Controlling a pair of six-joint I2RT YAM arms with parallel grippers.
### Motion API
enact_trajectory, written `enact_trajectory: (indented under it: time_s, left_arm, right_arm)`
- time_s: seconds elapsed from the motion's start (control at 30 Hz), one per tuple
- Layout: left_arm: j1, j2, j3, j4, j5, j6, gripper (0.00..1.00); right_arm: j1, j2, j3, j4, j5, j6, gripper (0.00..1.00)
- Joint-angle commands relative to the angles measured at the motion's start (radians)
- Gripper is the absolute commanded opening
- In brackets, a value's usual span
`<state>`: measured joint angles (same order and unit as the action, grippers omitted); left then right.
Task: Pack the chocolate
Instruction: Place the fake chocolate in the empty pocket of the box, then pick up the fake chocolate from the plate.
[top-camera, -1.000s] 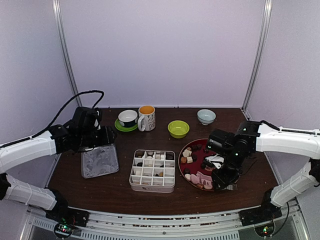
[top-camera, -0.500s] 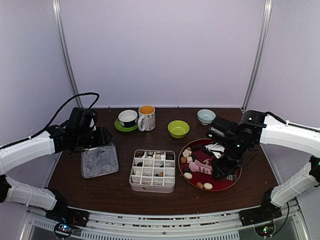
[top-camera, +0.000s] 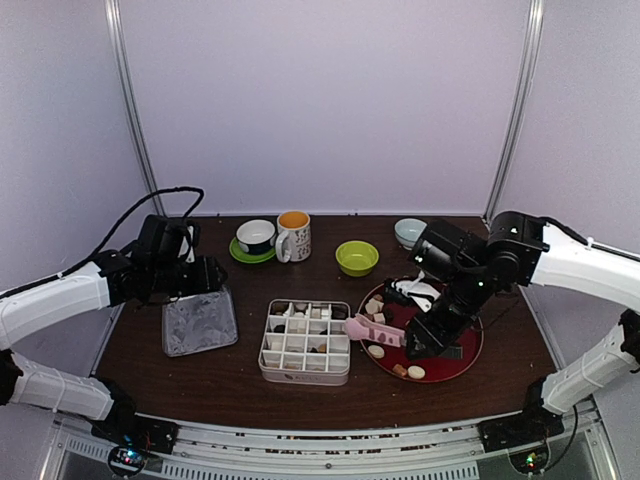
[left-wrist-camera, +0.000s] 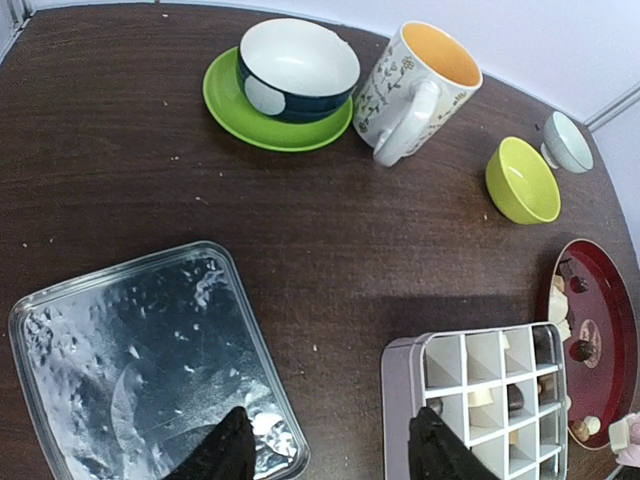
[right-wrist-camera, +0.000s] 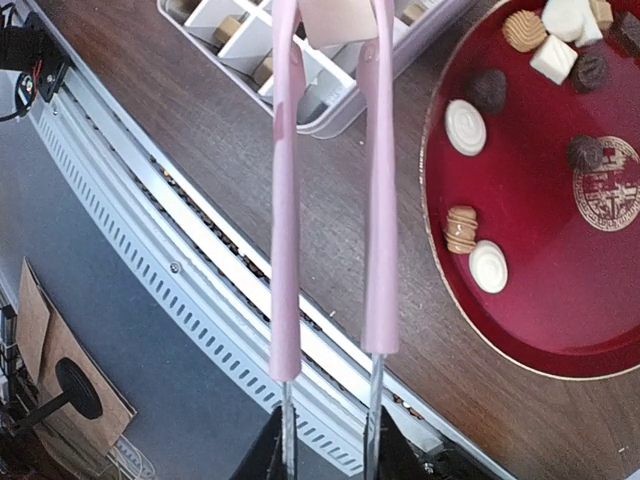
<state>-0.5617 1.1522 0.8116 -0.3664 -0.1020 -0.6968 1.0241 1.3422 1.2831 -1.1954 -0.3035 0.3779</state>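
Ok so, the tongs (right-wrist-camera: 285, 200) are clamped at the handle end in the right gripper (right-wrist-camera: 326, 448). A cream piece (right-wrist-camera: 338, 16) is pinched between their tips and held right over the tin (top-camera: 304, 374), at its right-hand cells. The rest of the chocolate (right-wrist-camera: 467, 127) is split up: a bunch is scattered on the plate (right-wrist-camera: 560, 330), and some is sat in the tin cells. The left gripper (left-wrist-camera: 330, 452) is hung over the table (left-wrist-camera: 120, 130) with fingers spread, between lid (left-wrist-camera: 120, 350) and tin, nothing gripped.

Gap between lid (top-camera: 200, 322), divided tin (top-camera: 303, 376); mug (top-camera: 293, 236) behind.
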Motion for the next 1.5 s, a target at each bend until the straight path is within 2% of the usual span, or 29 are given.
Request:
enact_trajectory:
  time_s: [0.0,0.2,0.43,0.63,0.83,0.87,0.9,0.93,1.13,1.47]
  left_arm:
    - [0.009,0.016,-0.021,0.064,0.082,0.037,0.56]
    - [0.008,0.012,-0.05,0.116,0.143,0.047,0.63]
    - [0.008,0.018,-0.05,0.109,0.154,0.063,0.66]
    - [0.008,0.013,-0.074,0.142,0.172,0.06,0.78]
    - [0.008,0.006,-0.083,0.151,0.173,0.09,0.79]
    - [0.008,-0.001,-0.091,0.16,0.173,0.106,0.83]
    - [0.008,-0.013,-0.103,0.178,0.185,0.123,0.95]
    - [0.009,-0.027,-0.115,0.203,0.204,0.147,0.97]
    - [0.008,-0.088,-0.16,0.254,0.234,0.222,0.98]
    - [0.007,-0.019,-0.144,0.311,0.281,0.225,0.98]
  right_arm:
    - [0.024,0.043,0.04,0.025,0.0,-0.034,0.22]
    - [0.025,0.117,0.081,0.024,0.039,-0.04,0.23]
    - [0.026,0.156,0.096,0.019,0.075,-0.036,0.29]
    - [0.025,0.149,0.105,0.012,0.088,-0.027,0.37]
    - [0.024,0.12,0.094,-0.006,0.114,-0.012,0.36]
    - [0.023,0.109,0.082,-0.012,0.123,-0.009,0.36]
    - [0.02,0.098,0.069,-0.018,0.129,-0.006,0.35]
    - [0.017,0.085,0.054,-0.023,0.131,-0.003,0.35]
    - [0.004,0.0,-0.057,-0.055,0.113,0.014,0.35]
    - [-0.067,0.001,-0.098,-0.03,0.184,-0.021,0.35]
